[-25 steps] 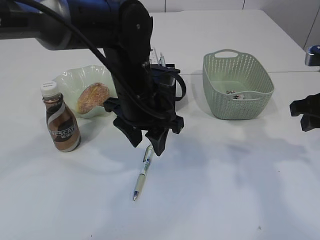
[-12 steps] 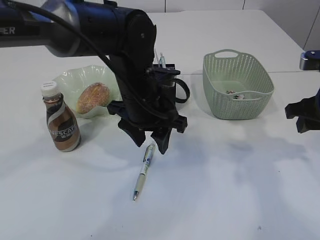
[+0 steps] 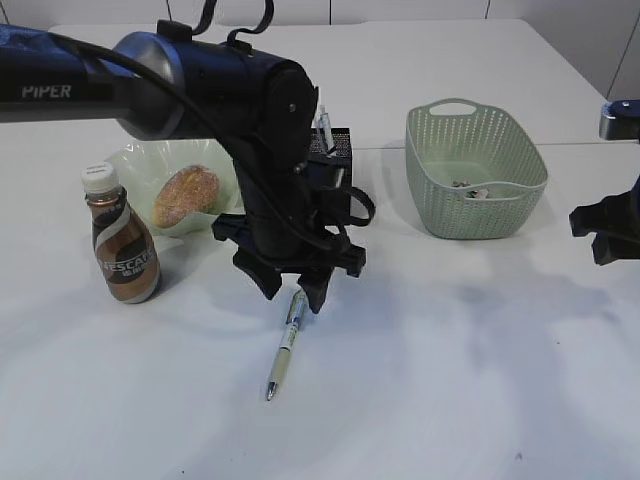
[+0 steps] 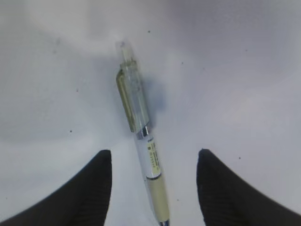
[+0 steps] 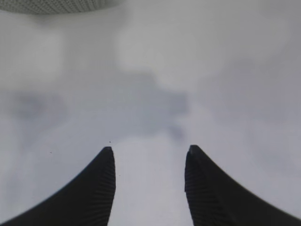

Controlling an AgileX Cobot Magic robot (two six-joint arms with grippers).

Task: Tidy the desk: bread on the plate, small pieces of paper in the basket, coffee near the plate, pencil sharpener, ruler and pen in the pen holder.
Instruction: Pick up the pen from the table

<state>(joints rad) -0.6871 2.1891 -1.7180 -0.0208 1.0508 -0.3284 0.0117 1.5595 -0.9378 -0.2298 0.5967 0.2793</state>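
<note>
The pen (image 3: 283, 345) lies on the white desk (image 3: 450, 380), tip toward the front. My left gripper (image 3: 292, 294) hangs open just above the pen's upper end. In the left wrist view the pen (image 4: 141, 136) runs between the two black fingers of my left gripper (image 4: 154, 157) without touching either. The bread (image 3: 186, 194) rests on the green plate (image 3: 140, 160), and the coffee (image 3: 122, 240) stands upright in front of it. The black pen holder (image 3: 337, 146) is half hidden behind the arm. My right gripper (image 5: 149, 153) is open over bare desk. The pencil sharpener is out of view.
The green basket (image 3: 475, 170) stands at the back right with small pieces of paper (image 3: 470, 187) inside. My right gripper (image 3: 603, 235) hovers at the right edge, to the right of the basket. The basket's rim (image 5: 51, 4) shows at the top of the right wrist view.
The left arm has leaned forward and its gripper has come down lower over the pen's upper end. The right gripper has drifted a little to the left. The pen has not moved.
</note>
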